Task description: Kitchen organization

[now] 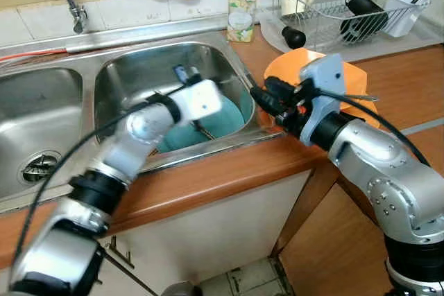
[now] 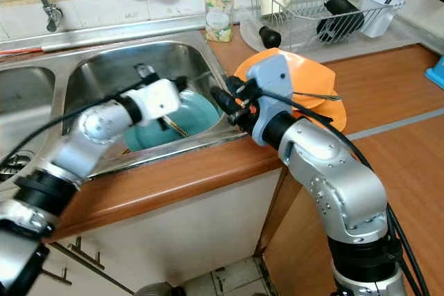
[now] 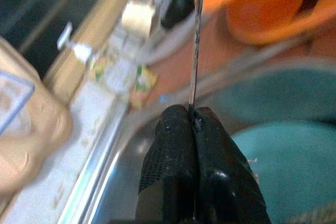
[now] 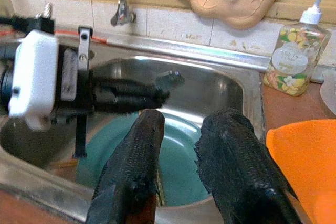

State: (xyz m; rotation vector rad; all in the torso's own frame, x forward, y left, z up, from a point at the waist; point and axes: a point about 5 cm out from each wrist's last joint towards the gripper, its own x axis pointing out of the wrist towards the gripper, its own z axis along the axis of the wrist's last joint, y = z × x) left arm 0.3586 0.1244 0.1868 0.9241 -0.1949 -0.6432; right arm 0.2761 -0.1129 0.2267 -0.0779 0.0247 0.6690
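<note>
Seemingly mid-transfer — left gripper (image 3: 193, 124) pinches a thin metal utensil (image 3: 197, 35) above the teal plate (image 1: 232, 117) in the sink (image 1: 139, 67), while right gripper (image 4: 181, 129) waits narrowly parted beside it, presumably to receive the utensil.

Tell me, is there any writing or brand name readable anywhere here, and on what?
None can be read.
Soap bottle: its round label carries print, too small and blurred to make out.
Dish rack, teal plate and orange plates: no lettering visible.
</note>
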